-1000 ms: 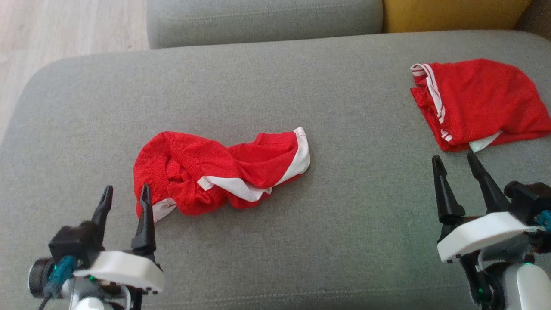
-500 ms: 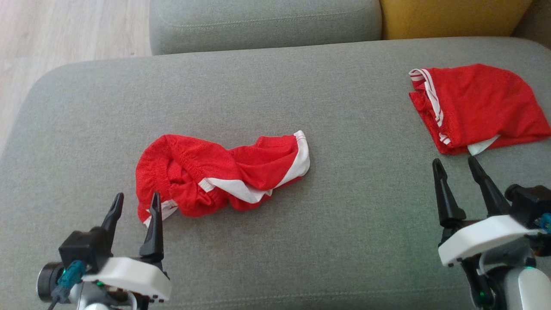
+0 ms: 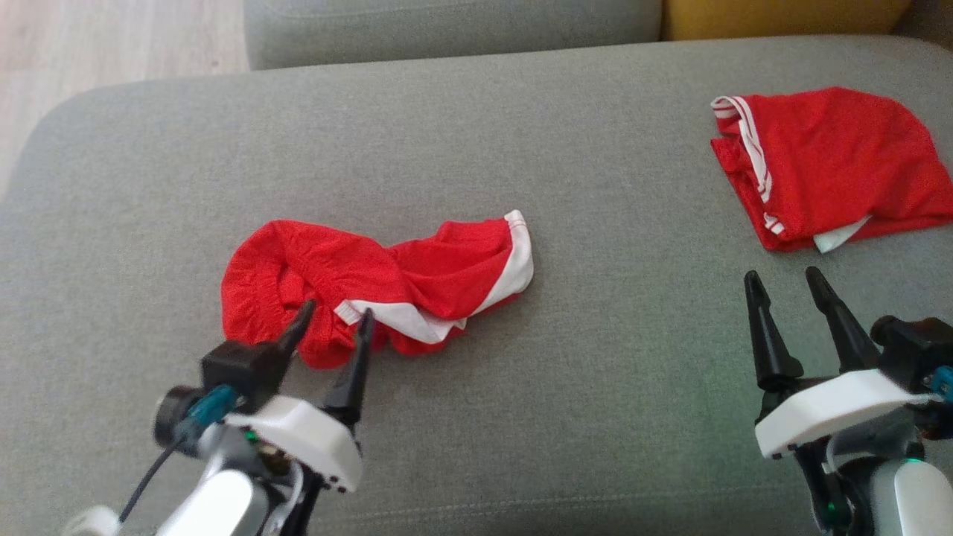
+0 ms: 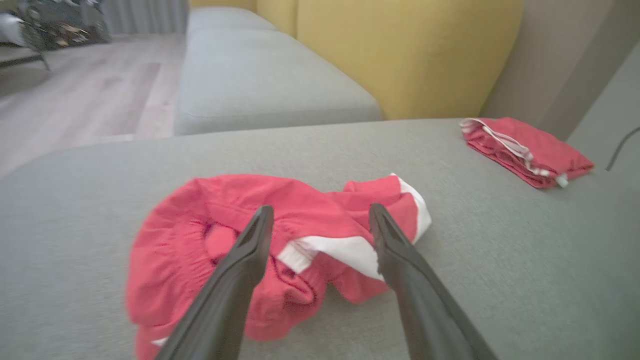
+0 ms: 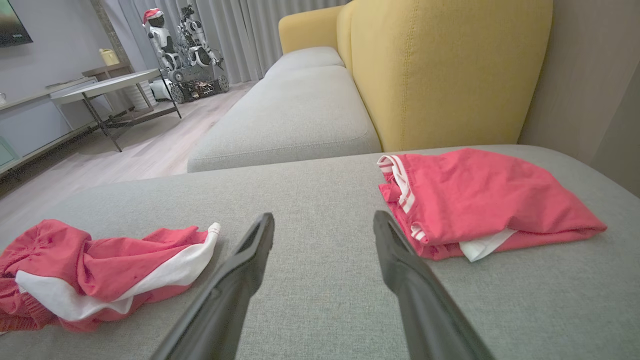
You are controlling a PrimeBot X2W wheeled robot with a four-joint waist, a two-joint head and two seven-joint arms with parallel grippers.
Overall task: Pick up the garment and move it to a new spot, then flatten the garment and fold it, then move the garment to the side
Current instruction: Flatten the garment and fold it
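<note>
The garment (image 3: 439,272) is a crumpled pair of red shorts with white side stripes, lying left of centre on the grey sofa cushion (image 3: 595,357). My left gripper (image 3: 336,311) is open, its two fingertips over the garment's near edge by the white waistband end. In the left wrist view the fingers straddle the garment (image 4: 225,195), and the gripper (image 4: 320,209) has nothing clamped between them. My right gripper (image 3: 782,274) stands open above bare cushion at the lower right, well away from the garment (image 5: 100,270). In its own view it (image 5: 324,216) is empty.
A second red garment (image 3: 834,164), folded, lies at the cushion's far right, just beyond my right fingertips (image 5: 475,200). A yellow backrest (image 5: 440,70) and another grey seat (image 5: 295,115) stand behind. Wooden floor (image 3: 89,37) lies past the left edge.
My left gripper has moved forward and to the right, from beside the garment's left end to over its near edge, still open. The head camera shifted a little. The right gripper stayed put.
</note>
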